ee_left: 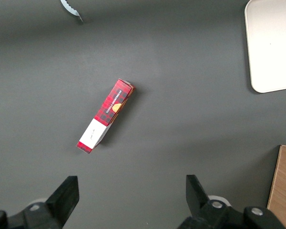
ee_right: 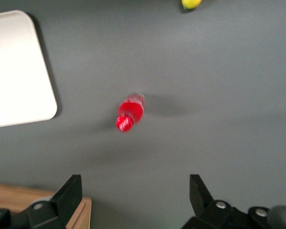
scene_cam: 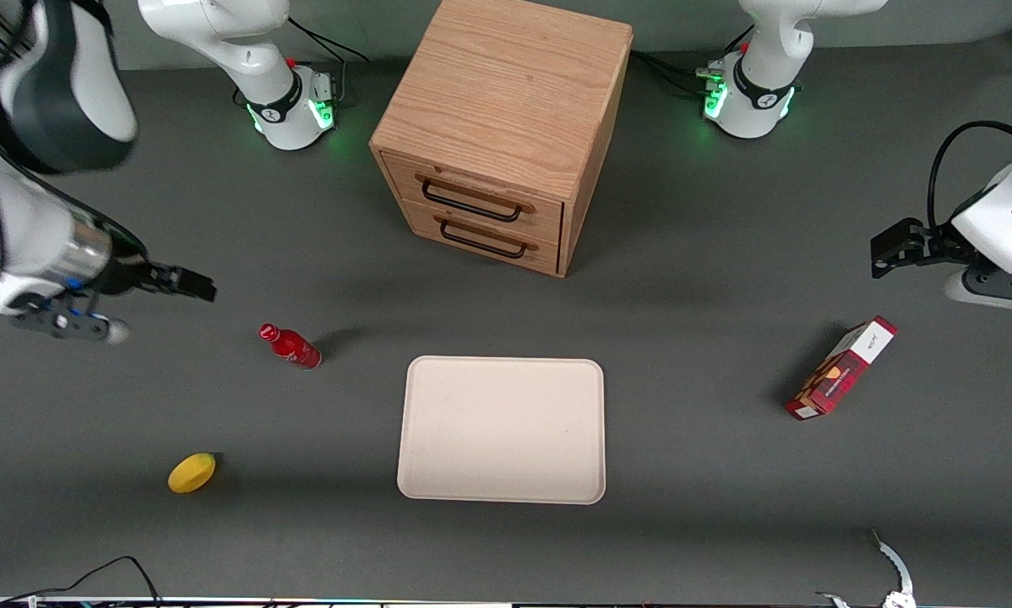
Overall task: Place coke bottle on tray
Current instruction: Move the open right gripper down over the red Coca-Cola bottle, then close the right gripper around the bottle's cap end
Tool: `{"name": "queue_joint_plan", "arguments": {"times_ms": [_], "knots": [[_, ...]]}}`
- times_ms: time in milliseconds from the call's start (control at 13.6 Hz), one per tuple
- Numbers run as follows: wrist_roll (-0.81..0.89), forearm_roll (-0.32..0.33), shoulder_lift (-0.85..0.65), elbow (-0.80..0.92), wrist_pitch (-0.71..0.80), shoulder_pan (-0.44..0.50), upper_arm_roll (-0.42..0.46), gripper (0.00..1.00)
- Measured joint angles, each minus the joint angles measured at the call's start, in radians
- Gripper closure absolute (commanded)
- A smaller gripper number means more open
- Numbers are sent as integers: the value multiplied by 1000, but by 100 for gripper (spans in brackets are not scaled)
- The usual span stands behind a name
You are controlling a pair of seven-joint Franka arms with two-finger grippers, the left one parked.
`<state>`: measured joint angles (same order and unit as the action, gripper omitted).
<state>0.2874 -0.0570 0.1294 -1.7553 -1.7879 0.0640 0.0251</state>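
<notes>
We start w/ the table (scene_cam: 726,507), dark grey, carrying everything. Next the wooden drawer cabinet (scene_cam: 506,127), 2 drawers w/ black handles, farther from the front camera than the tray (scene_cam: 502,431). The tray is cream, flat, low rim, nothing on it.

Our hand (scene_cam: 187,283) hangs above the table toward the working arm's end, open, fingers (ee_right: 69,193) spread wide in the wrist view, holding nothing.

The key relation: the coke bottle (scene_cam: 290,345) stands on the table betw. hand and tray, just beside the tray's edge, slightly nearer the front camera than the hand, and lower. It's upright, so its long axis is vertical; the wrist view (ee_right: 130,112) looks down on the red cap. In our judgement the hand must go down and toward the tray to straddle it.

Bottle look: small, glossy red, narrow neck, red cap, faint white lettering.

Smaller bits: red-and-white box (scene_cam: 842,369) toward the parked arm's end; lemon (scene_cam: 192,472) nearest the front camera.
</notes>
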Motion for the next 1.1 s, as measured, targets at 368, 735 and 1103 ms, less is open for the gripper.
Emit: {"name": "queue_joint_plan", "arguments": {"times_ms": [368,735,1103], "knots": [[101,0,79,-154,-283,2,55,0],[113,17,97,-269,-455,3,65,0],[113,36,95,-323,-518,3,65,56]]}}
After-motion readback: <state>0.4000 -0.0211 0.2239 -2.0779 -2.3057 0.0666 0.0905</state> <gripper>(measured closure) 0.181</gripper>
